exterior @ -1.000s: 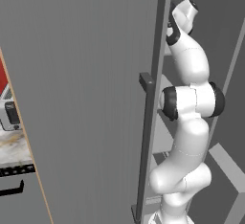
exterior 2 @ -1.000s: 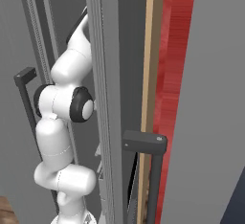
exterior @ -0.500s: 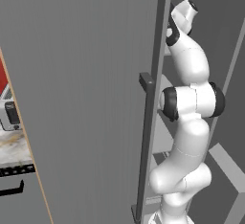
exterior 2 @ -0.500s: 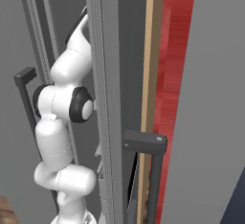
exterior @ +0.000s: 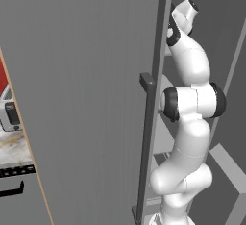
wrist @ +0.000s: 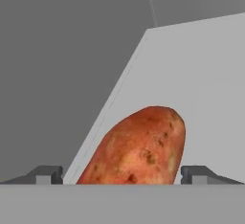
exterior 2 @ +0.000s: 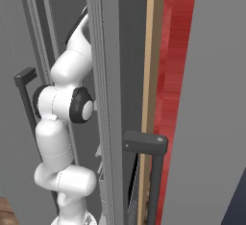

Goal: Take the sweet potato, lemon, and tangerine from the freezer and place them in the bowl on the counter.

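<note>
Fingertips (wrist: 47,174) of my gripper (wrist: 128,176) stand apart, one at each side of the sweet potato (wrist: 139,147), which lies between them on a pale grey shelf (wrist: 206,84). I cannot tell if the pads touch its skin already; from the gap I judge they are spread and not yet clamped on it. I hold them this way because the potato is long and rounded, so I must take it across its narrow width. Its skin is dull reddish-brown, a little rough, with small dark spots. The shelf under it is flat, smooth and plain, and its edge runs slanted toward a darker grey wall (wrist: 62,50). Further out, my white arm (exterior: 190,108) reaches upward into the freezer (exterior: 86,75), past the open grey door with its long bar handle (exterior: 146,142). At the far left a bit of the marble counter (exterior: 12,149) is visible.
</note>
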